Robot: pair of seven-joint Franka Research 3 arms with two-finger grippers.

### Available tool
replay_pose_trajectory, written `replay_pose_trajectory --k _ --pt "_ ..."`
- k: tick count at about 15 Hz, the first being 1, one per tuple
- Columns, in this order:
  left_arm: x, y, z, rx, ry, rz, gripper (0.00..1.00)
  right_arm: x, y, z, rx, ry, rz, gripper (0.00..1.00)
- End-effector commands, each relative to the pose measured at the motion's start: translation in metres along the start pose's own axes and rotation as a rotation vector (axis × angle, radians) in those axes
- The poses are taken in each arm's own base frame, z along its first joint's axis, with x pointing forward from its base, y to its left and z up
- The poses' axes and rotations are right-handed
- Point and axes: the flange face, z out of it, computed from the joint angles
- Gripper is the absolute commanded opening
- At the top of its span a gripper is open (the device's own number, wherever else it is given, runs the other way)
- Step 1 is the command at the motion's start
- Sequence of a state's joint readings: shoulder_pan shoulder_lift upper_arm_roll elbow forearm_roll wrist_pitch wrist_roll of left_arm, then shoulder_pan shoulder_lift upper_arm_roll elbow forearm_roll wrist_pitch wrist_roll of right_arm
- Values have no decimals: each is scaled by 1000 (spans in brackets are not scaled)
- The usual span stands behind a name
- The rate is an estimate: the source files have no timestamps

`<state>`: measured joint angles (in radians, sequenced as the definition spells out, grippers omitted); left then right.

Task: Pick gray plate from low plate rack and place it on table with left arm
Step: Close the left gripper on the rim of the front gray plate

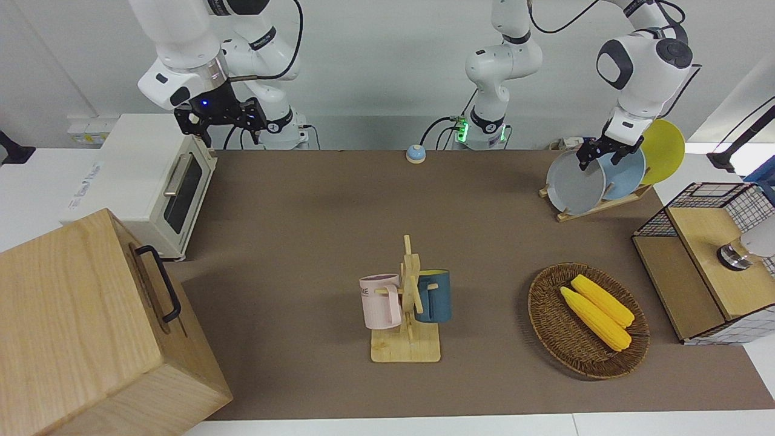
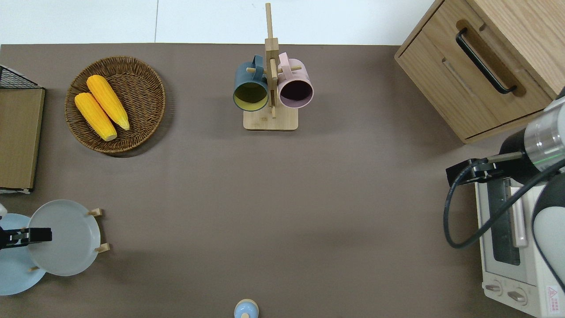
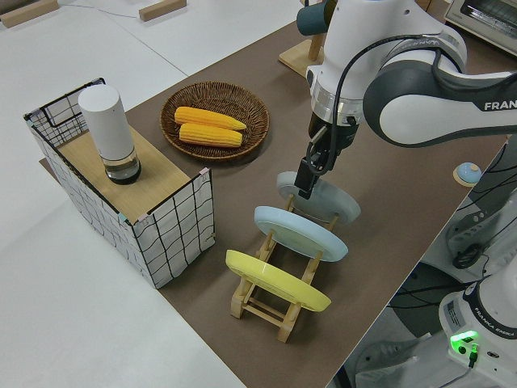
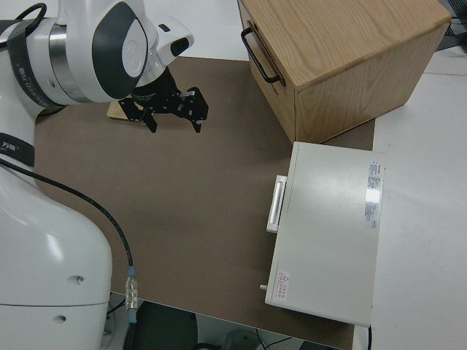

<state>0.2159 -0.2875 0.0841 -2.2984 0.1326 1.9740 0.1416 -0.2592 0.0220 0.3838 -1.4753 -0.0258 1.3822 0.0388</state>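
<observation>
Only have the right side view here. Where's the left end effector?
Observer: The left end effector is at the top rim of the gray plate, which stands in the low plate rack.
Operator: Grasped?
Observer: Not visibly. Its fingers look apart at the rim.
Operator: Anything close by?
Observer: A sky-blue plate stands in the next slot, and a yellow plate in the one after that.

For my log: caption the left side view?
Left pincer at the gray plate's rim, plate still in the rack.
</observation>
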Motion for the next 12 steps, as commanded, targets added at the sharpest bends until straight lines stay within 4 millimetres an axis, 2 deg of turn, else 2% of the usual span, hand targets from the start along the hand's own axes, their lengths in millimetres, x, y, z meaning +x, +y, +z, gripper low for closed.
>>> replay_pose_trajectory --k 1,3,6,8,12 --pt "-2 -2 5 19 8 -9 677 -2 2 -3 -6 -1 15 983" --pt "-1 -1 7 19 7 -36 434 -2 2 -3 -6 -1 15 983" --pt "5 9 12 21 1 -89 224 -2 2 -3 -6 -1 15 983" --pt "6 10 11 22 2 -89 132 -2 2 -3 -6 -1 15 983" --pt "6 9 9 24 1 -85 104 -2 2 -3 -6 -1 15 983"
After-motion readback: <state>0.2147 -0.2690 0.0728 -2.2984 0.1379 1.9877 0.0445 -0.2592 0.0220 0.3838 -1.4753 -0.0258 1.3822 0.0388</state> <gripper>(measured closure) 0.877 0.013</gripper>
